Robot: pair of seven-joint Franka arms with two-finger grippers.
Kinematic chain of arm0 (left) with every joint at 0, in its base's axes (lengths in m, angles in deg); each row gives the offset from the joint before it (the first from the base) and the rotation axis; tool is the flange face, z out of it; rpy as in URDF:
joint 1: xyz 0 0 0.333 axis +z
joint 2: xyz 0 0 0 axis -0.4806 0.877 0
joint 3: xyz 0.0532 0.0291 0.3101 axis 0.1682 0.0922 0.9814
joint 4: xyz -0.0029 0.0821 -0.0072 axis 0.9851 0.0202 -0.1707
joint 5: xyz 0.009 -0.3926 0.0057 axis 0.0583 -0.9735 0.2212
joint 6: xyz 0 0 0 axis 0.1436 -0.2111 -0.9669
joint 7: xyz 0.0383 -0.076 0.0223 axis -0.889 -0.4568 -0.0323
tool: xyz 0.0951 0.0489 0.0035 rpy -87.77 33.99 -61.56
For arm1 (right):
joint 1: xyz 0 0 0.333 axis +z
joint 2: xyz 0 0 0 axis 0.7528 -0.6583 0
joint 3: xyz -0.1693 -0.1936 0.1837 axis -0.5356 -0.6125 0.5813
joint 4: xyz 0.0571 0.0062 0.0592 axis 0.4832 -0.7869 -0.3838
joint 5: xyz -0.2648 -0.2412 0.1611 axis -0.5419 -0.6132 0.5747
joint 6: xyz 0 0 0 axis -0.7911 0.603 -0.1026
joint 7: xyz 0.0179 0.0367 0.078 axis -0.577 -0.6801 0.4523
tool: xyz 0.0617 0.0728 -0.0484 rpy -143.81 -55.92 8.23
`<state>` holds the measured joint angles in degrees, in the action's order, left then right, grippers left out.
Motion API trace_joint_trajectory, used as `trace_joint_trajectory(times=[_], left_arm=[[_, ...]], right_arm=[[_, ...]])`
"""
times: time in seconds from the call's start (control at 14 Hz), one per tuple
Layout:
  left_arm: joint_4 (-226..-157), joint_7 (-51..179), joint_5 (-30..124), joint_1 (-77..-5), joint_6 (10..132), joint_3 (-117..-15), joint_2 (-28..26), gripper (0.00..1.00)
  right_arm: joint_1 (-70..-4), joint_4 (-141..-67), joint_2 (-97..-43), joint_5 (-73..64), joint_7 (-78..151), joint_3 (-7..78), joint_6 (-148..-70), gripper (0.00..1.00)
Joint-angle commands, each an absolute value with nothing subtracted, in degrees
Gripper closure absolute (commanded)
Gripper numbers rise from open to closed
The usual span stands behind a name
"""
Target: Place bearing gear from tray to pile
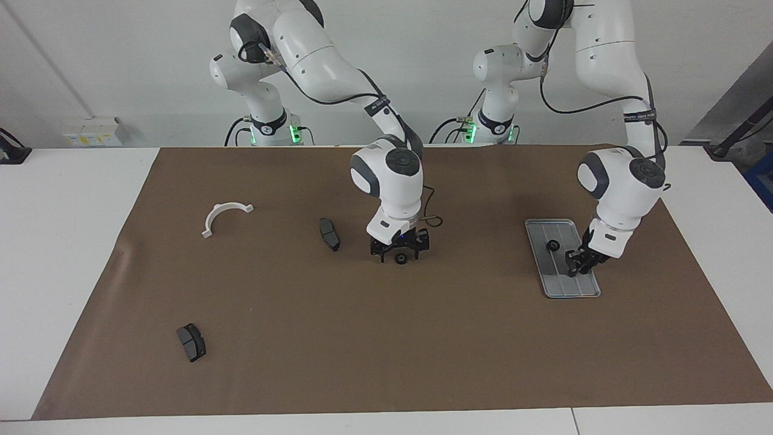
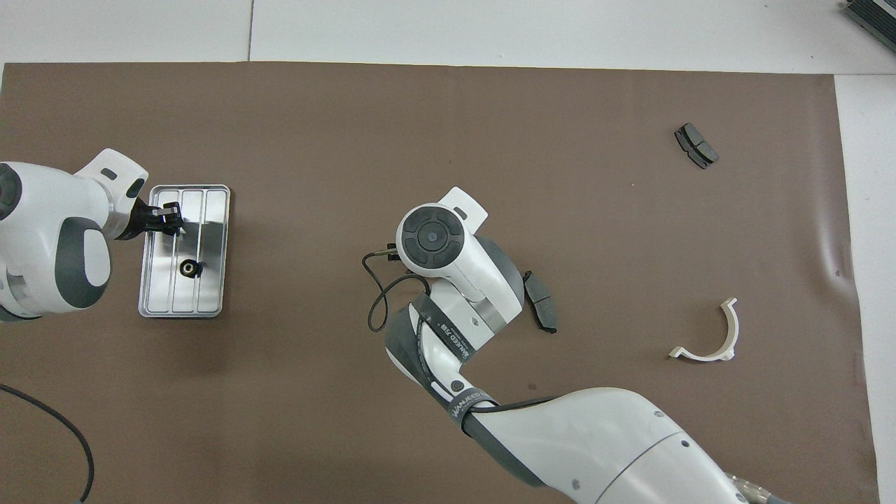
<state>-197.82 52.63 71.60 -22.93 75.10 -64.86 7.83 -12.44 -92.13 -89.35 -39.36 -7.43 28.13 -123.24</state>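
Ridged metal tray [image 1: 561, 284], round black gear [image 1: 552, 245]

Smack between the jaws of the right gripper [image 1: 400, 254], down on the mat [image 1: 423, 338]: one bearing gear [image 1: 400, 258]. Near those jaws, toward the right arm's end: a brake pad [image 1: 330, 234], then the bracket [image 1: 224, 215] well apart. Under the left gripper [image 1: 577, 266]: the tray [image 1: 567, 291], second gear [image 1: 552, 245] in it, just beside.

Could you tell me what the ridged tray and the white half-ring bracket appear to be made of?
Silver-grey ridged rectangular tray: likely bare metal, since its floor shows bright glare. White half-ring bracket: probably matte plastic, uniformly white without glints, though painted metal cannot be ruled out.
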Motion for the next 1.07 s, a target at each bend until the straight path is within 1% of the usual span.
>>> trace_joint_trajectory(times=[0.0,0.14,0.28,0.36,0.5,0.64,0.71,0.78,0.85,1.0], left_arm=[[-198.6,53.4,72.0,-22.3,76.9,-65.3,7.9,0.71],[-198.4,53.4,71.9,-22.3,76.8,-65.3,7.9,0.75],[-198.1,53.4,71.9,-22.3,76.4,-65.3,7.9,0.81],[-198.0,53.4,71.8,-22.3,76.0,-65.3,7.9,0.87],[-196.2,54.3,71.6,-22.9,74.6,-65.3,8.1,0.96],[-191.1,56.1,71.6,-24.2,68.9,-65.4,9.1,0.97],[-188.6,58.5,71.6,-25.8,66.0,-65.4,9.6,0.97],[-187.0,61.3,71.6,-27.5,64.3,-65.4,9.7,0.97],[-186.7,64.7,71.6,-29.8,63.8,-65.3,9.6,0.97],[-186.9,73.2,71.6,-35.8,63.7,-65.3,9.5,0.97]], right_arm=[[-12.4,-93.0,-89.1,-41.1,-7.5,28.1,-124.3,0.28],[-12.4,-93.0,-89.1,-41.1,-7.5,28.1,-124.3,0.37],[-12.4,-92.9,-89.0,-41.1,-7.5,28.1,-124.3,0.45],[-12.4,-92.9,-89.0,-41.1,-7.5,28.1,-124.3,0.49],[-12.4,-92.7,-89.1,-41.1,-7.5,28.1,-124.3,0.62],[-12.5,-92.5,-89.0,-41.1,-7.4,28.1,-124.3,0.79],[-12.5,-92.5,-89.0,-41.1,-7.4,28.1,-124.3,0.82],[-12.5,-92.5,-89.0,-41.2,-7.4,28.1,-124.2,0.90],[-12.5,-92.3,-89.0,-41.1,-7.4,28.1,-123.6,1.00],[-12.6,-91.8,-88.6,-41.1,-7.4,28.1,-121.9,1.00]])
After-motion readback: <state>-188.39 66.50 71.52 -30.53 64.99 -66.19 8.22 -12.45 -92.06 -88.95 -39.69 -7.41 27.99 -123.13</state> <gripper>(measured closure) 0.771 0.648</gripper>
